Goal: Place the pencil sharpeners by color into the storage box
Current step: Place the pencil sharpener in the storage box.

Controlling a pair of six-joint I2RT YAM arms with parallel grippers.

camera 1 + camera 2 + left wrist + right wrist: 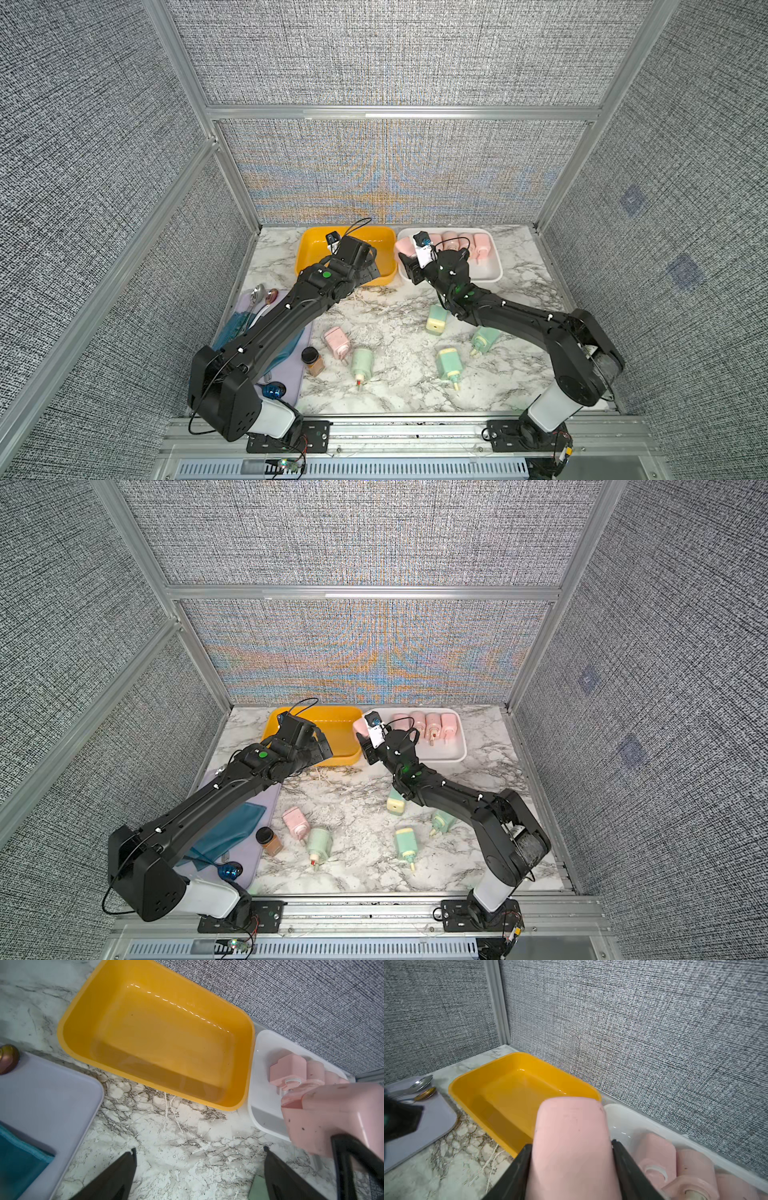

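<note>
On the marble table (395,307), the empty yellow box (374,245) stands just beside the white tray (492,275), where a row of pink sharpeners (482,245) lies. The right gripper (572,1146) is clamped on another pink sharpener (569,1118), which hangs over the tray end nearest the yellow box. Let go too close to that shared edge, it may strike a rim and tumble into the wrong box or onto the table. Set further in, it may jostle the row. The left gripper (199,1149), jaws wide apart and empty, hovers near enough to risk a collision. Green sharpeners (448,363) and one loose pink sharpener (337,341) wait on the table.
</note>
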